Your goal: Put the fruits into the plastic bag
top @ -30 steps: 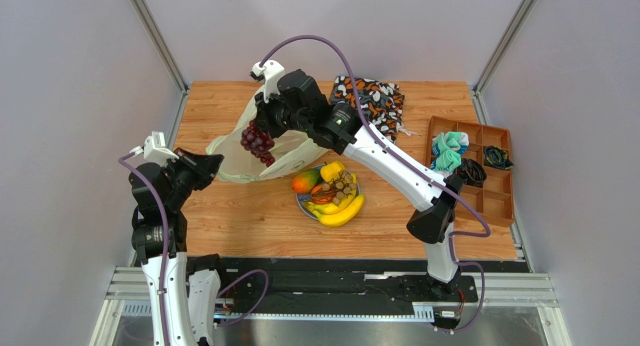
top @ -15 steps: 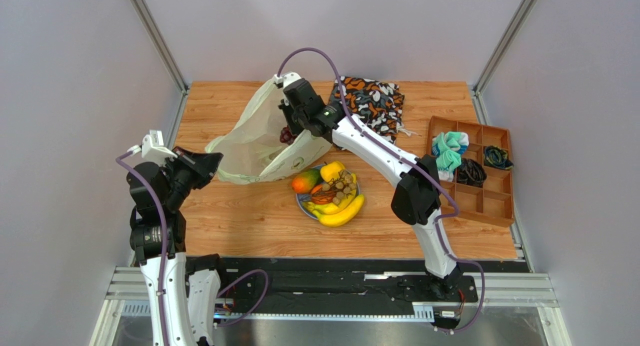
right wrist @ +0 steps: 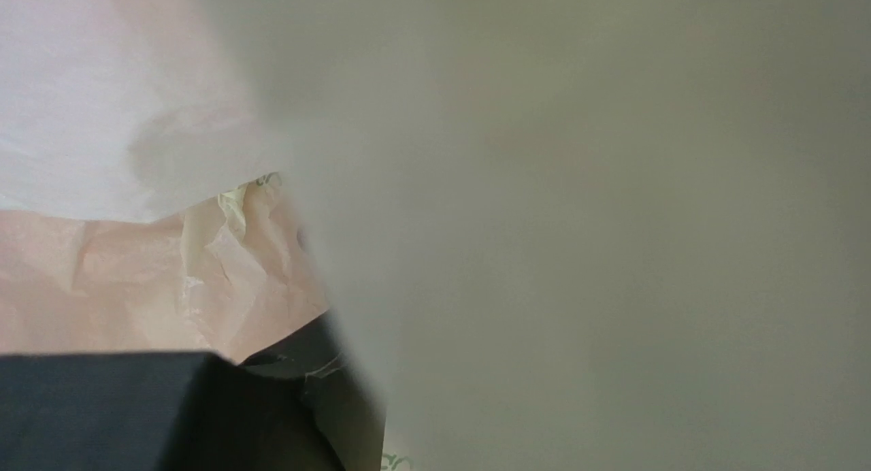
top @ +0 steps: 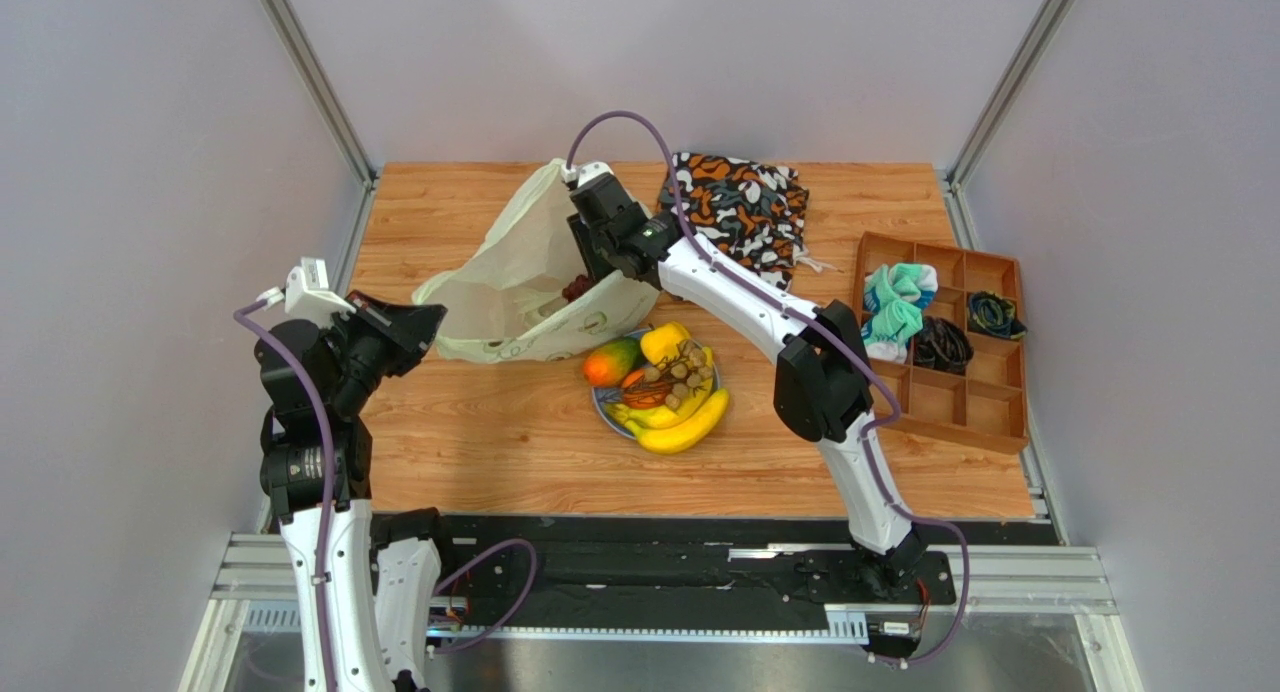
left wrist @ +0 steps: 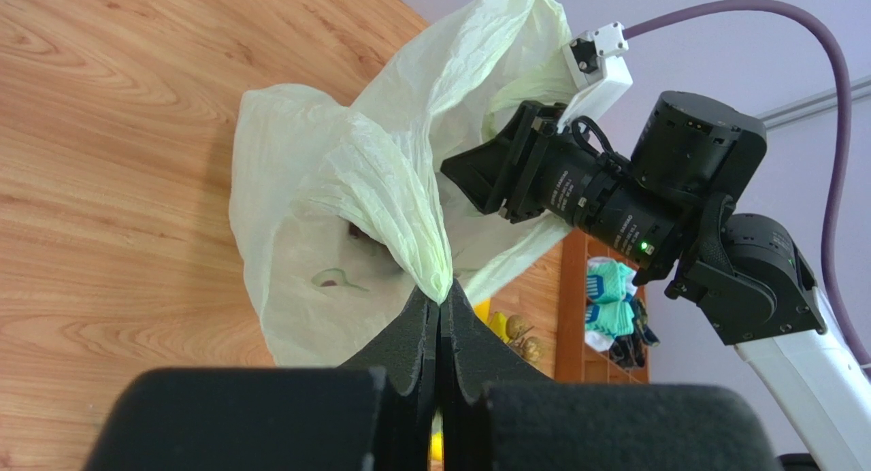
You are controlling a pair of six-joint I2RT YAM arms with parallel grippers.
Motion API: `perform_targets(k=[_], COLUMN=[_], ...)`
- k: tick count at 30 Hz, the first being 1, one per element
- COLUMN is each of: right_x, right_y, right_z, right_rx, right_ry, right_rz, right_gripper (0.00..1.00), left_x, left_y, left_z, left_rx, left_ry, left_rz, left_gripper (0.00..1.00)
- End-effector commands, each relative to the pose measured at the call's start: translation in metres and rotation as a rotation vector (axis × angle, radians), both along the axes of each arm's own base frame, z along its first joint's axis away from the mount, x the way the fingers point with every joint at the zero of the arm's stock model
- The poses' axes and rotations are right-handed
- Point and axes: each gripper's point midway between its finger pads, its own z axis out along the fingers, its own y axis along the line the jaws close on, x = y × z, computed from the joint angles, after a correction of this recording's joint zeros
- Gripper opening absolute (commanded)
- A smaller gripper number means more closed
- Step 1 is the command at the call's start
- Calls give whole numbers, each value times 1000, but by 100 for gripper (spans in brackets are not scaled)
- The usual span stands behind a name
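The wooden table (top: pixel 451 437) carries the plastic bag (top: pixel 504 287) at its far left, mouth facing up. The right gripper (top: pixel 583 269) sits in that mouth; its fingers are partly open. The left gripper (left wrist: pixel 440 306) is pressed together, pinching the bag's near edge. The fruits (top: pixel 661 385) lie heaped just right of the bag: bananas (top: pixel 688 422), mango (top: pixel 607 364). Dark grapes (top: pixel 576 287) show inside the mouth.
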Motion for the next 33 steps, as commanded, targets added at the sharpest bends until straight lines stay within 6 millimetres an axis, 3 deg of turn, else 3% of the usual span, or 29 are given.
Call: perform_targets(k=[1, 2, 4, 12, 15, 22, 23, 25, 26, 28, 29, 30, 31, 32, 33], right_x=[7, 7, 5, -3, -14, -81, -92, -114, -126, -141, -146, -157, -158, -161, -171], right_y=[7, 7, 8, 18, 31, 68, 65, 67, 57, 48, 42, 27, 19, 11, -4], right_z=[23, 27, 30, 50, 74, 168, 190, 206, 227, 241, 230, 248, 245, 226, 231], right_rx=[67, 75, 82, 139, 218, 478, 511, 554, 579, 599, 582, 597, 581, 545, 536], right_ry=[-44, -47, -48, -52, -48, -37, -59, -42, -68, -79, -54, -86, -90, -63, -68], right_rz=[4, 6, 14, 78, 153, 463, 491, 549, 563, 575, 568, 565, 537, 516, 499], right_gripper=[47, 54, 58, 59, 60, 70, 71, 72, 72, 72, 72, 72, 72, 72, 72], left_x=[2, 2, 2, 1, 1, 3, 2, 2, 2, 2, 1, 1, 1, 0, 0], left_y=[-2, -2, -3, -2, -2, -3, -2, -2, -1, -1, 0, 0, 0, 1, 1], left_z=[15, 15, 15, 13, 11, 3, 3, 0, -2, -5, -7, -8, -10, -11, -12], left_rx=[-1, -2, -1, -4, -8, -20, -19, -18, -18, -14, -13, -12, -11, -9, -7], left_ry=[-47, -48, -49, -45, -40, -26, -28, -22, -18, -11, -5, -2, 2, 6, 7], left_rz=[-12, -13, -16, -10, -9, -10, -9, -4, -2, 2, 5, 7, 8, 9, 10], left_gripper=[0, 0, 0, 0, 0, 0, 0, 0, 0, 0, 0, 0, 0, 0, 0])
